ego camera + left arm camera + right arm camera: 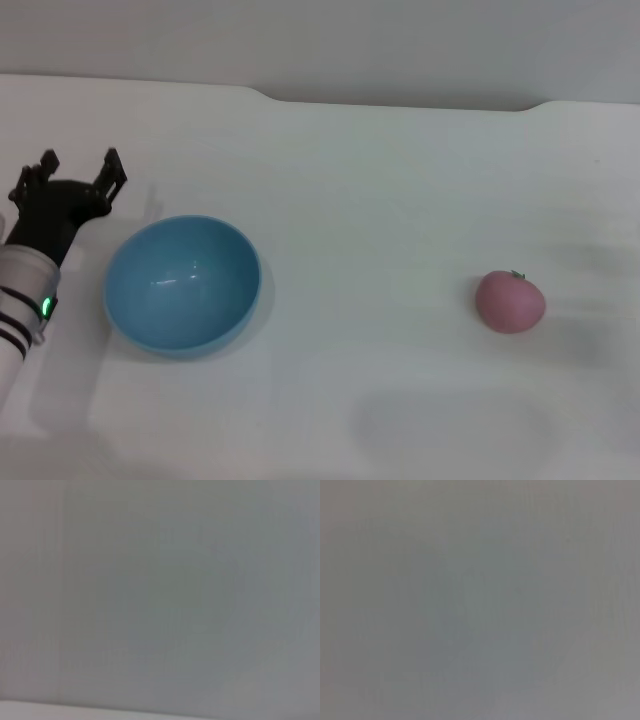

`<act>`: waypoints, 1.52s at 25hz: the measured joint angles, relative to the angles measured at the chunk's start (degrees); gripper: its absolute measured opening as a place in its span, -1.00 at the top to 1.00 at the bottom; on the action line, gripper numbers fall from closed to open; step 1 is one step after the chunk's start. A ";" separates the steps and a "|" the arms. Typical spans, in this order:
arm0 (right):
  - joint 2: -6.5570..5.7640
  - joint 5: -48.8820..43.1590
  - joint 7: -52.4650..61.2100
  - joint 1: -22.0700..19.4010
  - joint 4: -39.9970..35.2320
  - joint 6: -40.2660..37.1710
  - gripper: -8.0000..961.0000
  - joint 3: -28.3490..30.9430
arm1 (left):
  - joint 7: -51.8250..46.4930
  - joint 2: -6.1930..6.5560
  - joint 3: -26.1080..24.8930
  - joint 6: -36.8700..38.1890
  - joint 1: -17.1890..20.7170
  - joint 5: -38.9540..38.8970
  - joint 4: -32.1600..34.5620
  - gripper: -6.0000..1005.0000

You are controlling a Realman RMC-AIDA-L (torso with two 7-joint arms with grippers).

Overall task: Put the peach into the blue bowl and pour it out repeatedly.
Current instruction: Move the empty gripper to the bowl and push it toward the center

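Fingers: left gripper (pixel 80 166) stands with both black fingers spread apart, nothing between them; tips point toward 12 o'clock in the head view.
Left arm pose: forearm enters from the frame edge at 8 o'clock and runs up toward 12 o'clock, low over the white table (pixel 380 180); a green indicator light shows on the silver wrist section.
Left gripper position: at 10 o'clock from the blue bowl (pixel 183 284), near its rim but apart from it.
Blue bowl: upright on the table, opening facing up, glossy inside with nothing in it.
Peach (pixel 510 300): resting on the table at 3 o'clock from the bowl, well apart from it; green stem nub on top.
Right arm: not in the head view; finger state cannot be told.
Cut off: left forearm is cropped by the frame edge.
Wrist views: both show a featureless grey field, the left also a white strip along the bottom edge; no object can be made out in either.
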 joint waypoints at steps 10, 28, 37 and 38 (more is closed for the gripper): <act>-0.05 -0.05 0.00 0.34 -0.02 0.10 -0.21 0.00 | -26.54 0.77 7.22 -8.29 -4.21 4.08 13.39 -0.57; -0.04 -0.06 0.00 0.68 0.01 0.11 -0.21 0.00 | -127.05 3.66 46.12 -7.62 0.18 61.28 67.61 -0.57; -0.13 -0.05 0.00 1.99 -1.35 3.64 -0.21 0.00 | -139.98 3.04 38.10 16.48 1.32 77.39 82.49 -0.57; -0.13 -0.05 0.00 2.11 -1.48 4.00 -0.21 0.00 | -139.94 3.11 37.53 18.45 1.42 77.44 83.04 -0.57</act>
